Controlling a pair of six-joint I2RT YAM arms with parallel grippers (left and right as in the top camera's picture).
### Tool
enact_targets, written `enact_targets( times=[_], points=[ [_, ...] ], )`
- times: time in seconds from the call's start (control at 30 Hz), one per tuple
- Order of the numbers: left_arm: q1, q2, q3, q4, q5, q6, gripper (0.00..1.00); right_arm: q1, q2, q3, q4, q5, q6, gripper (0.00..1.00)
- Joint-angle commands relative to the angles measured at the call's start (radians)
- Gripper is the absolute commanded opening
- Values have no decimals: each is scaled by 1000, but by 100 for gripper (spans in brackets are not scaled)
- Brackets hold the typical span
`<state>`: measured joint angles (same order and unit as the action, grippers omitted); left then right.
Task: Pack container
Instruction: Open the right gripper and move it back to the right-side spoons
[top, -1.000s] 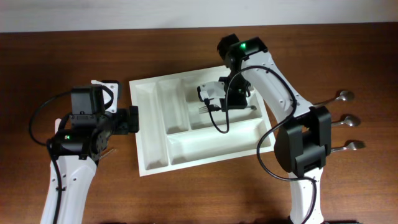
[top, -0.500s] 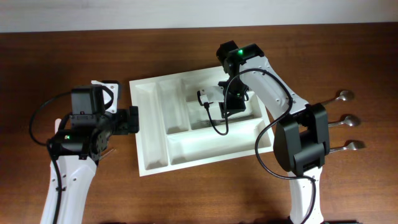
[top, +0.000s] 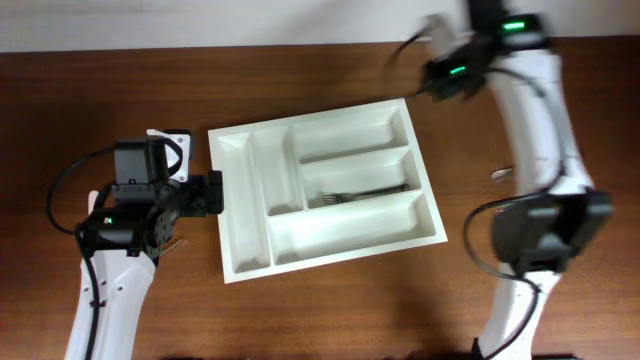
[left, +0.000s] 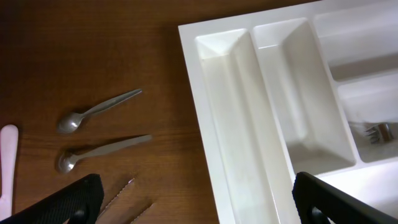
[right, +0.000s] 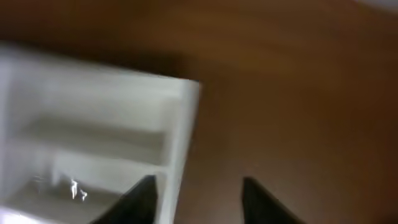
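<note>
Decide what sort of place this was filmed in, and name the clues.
Most likely a robotics lab bench staged for a kitchen chore, not a real kitchen: a left arm and right arm work at a wooden table, with a white cutlery tray holding a fork and loose spoons beside it.

Left wrist view, left half: two metal spoons, upper (left: 99, 111) and lower (left: 106, 149), lie side by side, apart, on brown wooden table (left: 93, 50), bowls left, handles angled up-right. Two thin sticks at btm edge. Pink item (left: 7, 163) at far-left edge, type unclear.
</note>
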<state>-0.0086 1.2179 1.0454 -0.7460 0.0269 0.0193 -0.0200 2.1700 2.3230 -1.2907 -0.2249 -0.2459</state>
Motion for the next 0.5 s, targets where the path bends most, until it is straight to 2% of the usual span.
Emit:
enact_targets(
  times=[0.0,0.13,0.23,0.47],
  points=[
    [-4,0,23,0,11,19,99,-259,-23,8,-58,11,610,51],
    [-4,0,23,0,11,19,99,-428,-21,-32,-101,-8,726,53],
    [-4,0,23,1,11,19,99,-521,-21,-100,-96,-7,775,65],
    [-4,0,23,1,11,19,99,-562,-20,-299,-15,27,827,66]
  ],
)
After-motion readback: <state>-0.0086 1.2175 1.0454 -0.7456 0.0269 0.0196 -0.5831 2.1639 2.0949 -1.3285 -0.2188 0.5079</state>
